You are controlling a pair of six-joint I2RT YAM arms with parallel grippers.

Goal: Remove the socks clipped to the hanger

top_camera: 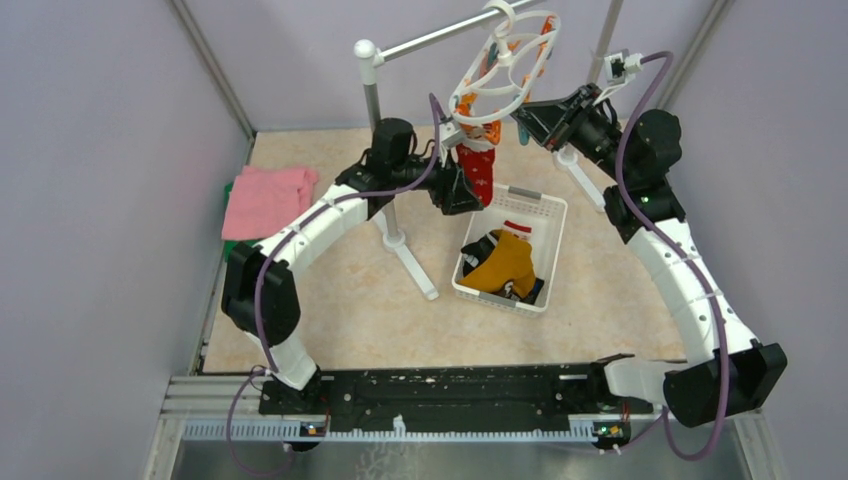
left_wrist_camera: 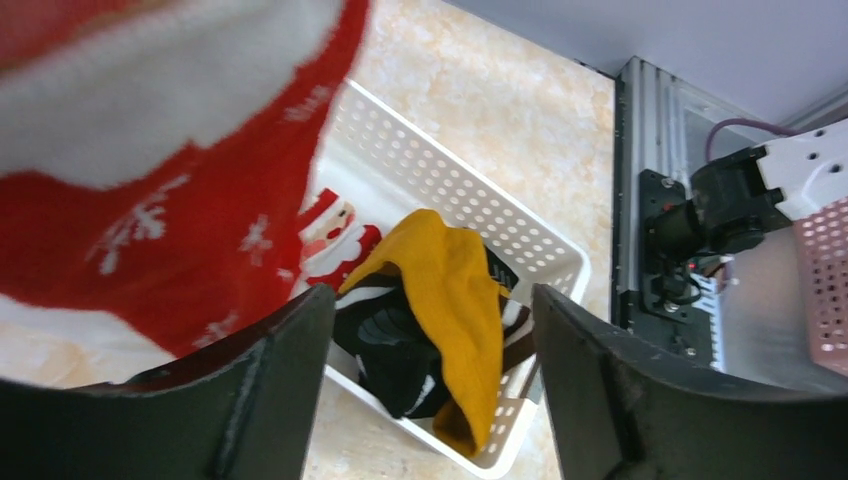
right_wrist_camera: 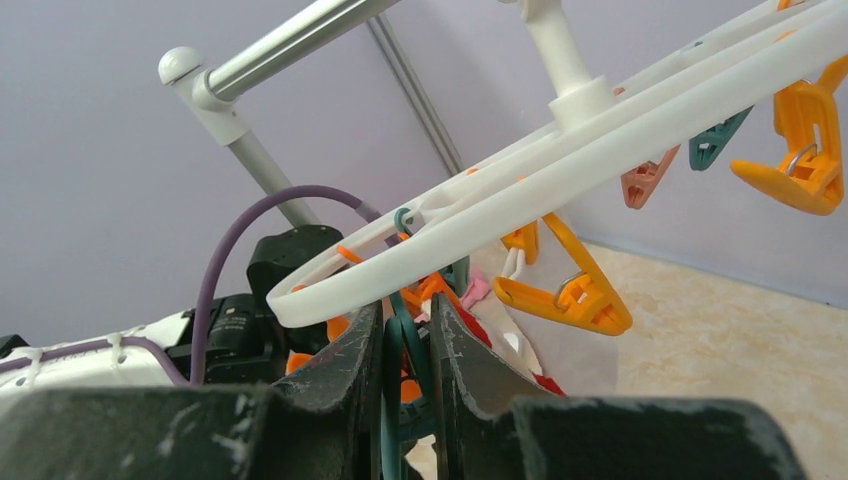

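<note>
A folded pink cloth (top_camera: 268,198) lies at the bench's left edge. The left arm (top_camera: 310,225) rises from the near-left corner, bends at an elbow close to that edge, then stretches its white forearm toward the far middle, passing just in front of the pole rack (top_camera: 373,110). The left gripper (left_wrist_camera: 432,300) is tilted downward with its jaws spread wide and nothing clamped between them. The red sock (top_camera: 480,175), with a white fluffy cuff and snowflakes, hangs just beside its left finger, and I cannot tell whether the two touch.

The sock dangles from the low rim of the hanger (right_wrist_camera: 600,140), which hooks on the rack's bar and tilts steeply over the far middle of the bench, orange and teal clips hanging from it. Under the sock and a little nearer stands the white perforated basket (left_wrist_camera: 450,175), right of the rack's foot. It holds a mustard sock (top_camera: 500,265) draped over a black sock (left_wrist_camera: 385,350), with a small red Santa sock (left_wrist_camera: 335,235) at its far end.

The right arm (top_camera: 690,280) climbs from the near-right corner along the right edge, close to the wall, and folds at the far end back toward the middle. The right gripper (right_wrist_camera: 405,308) sits under the hanger's low rim, its fingers almost together and pinching a teal clip (right_wrist_camera: 392,370).

Bare bench lies between the rack's foot and the left edge, and between the basket and the near edge; the far middle is crowded by rack, hanger and both grippers
</note>
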